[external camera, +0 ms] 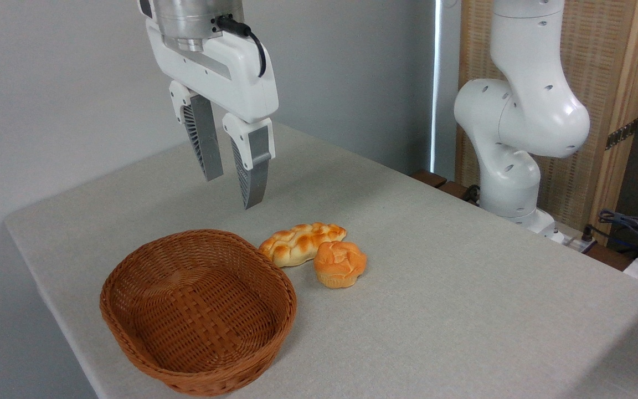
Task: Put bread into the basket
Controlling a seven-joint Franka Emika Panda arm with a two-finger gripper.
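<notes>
- You have the gripper (233, 191) hanging in the upper left of the frame, its jaws a modest gap apart, holding nothing and touching nothing
- Its grey fingertips (252, 194) point down, well above the table (463, 310)
- The bread (301, 243) lies on the table at frame centre, below and right of the jaws, just beside the basket's right rim
- A round orange bun (340, 264) sits against the loaf's near right end
- The basket (130, 327) rests at lower left, nothing inside it
- The arm's white base (513, 183) stands at the table's far right edge
</notes>
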